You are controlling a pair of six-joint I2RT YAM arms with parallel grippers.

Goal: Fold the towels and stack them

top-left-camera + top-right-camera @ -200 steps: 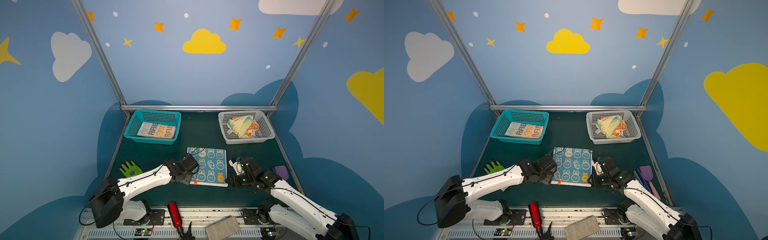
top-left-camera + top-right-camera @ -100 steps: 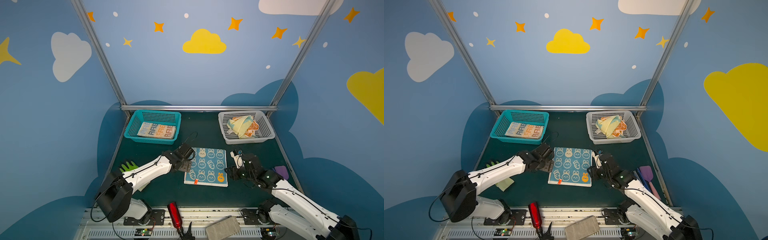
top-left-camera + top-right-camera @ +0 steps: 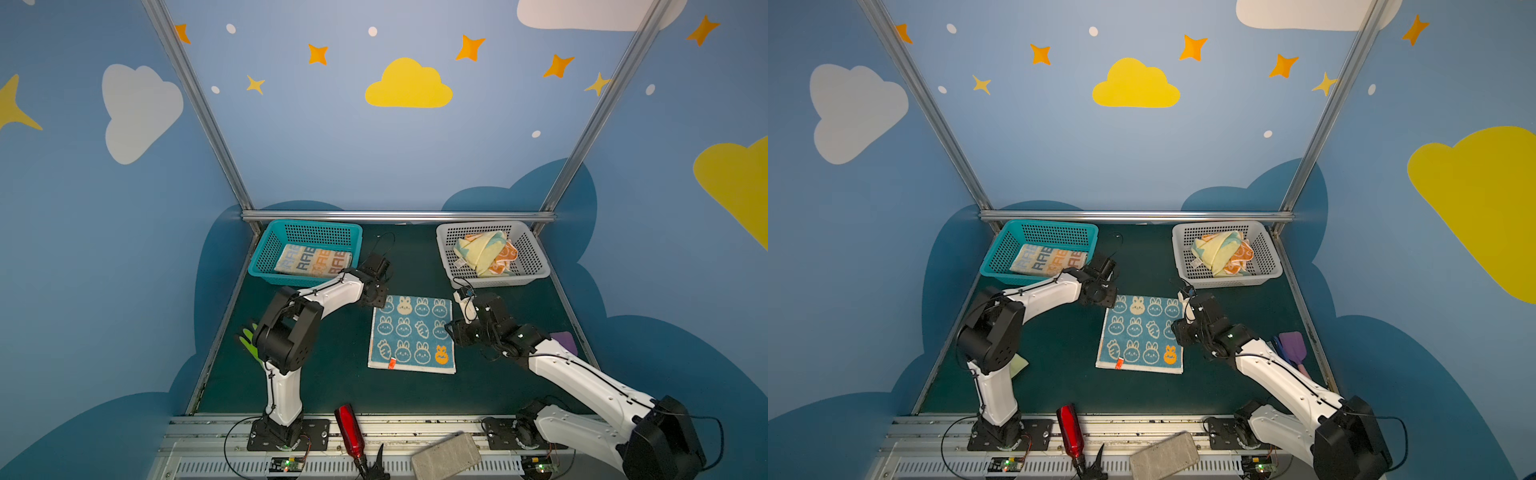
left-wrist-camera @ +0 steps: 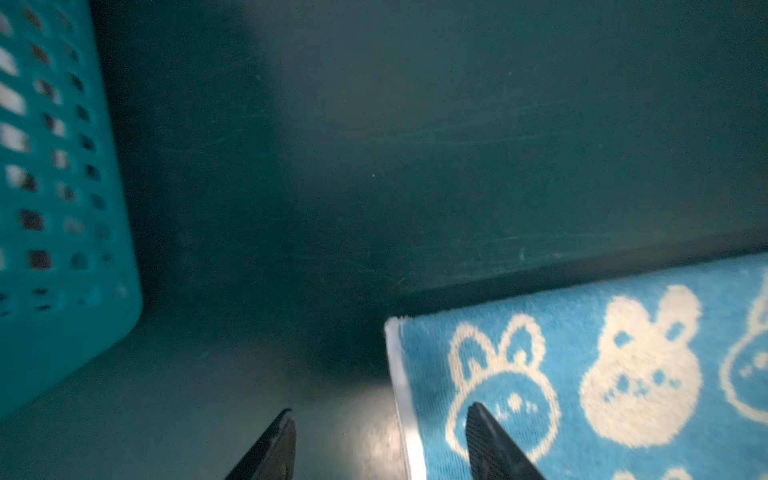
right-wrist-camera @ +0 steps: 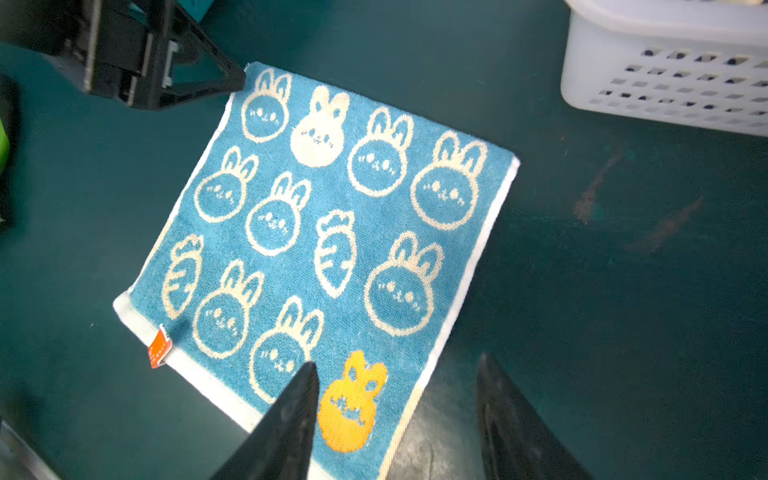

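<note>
"RAB" letters on cream towel (image 3: 314,261)

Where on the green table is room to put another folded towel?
Free: the mat between the teal basket and the white basket; the front strip between the blue towel and the rail. Crowded: the blue towel's sides, at the left gripper and right gripper.

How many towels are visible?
4: cream lettered towel in the teal basket; blue rabbit towel flat on the table; pale yellow towel and orange towel crumpled in the white basket, where others may be hidden.
</note>
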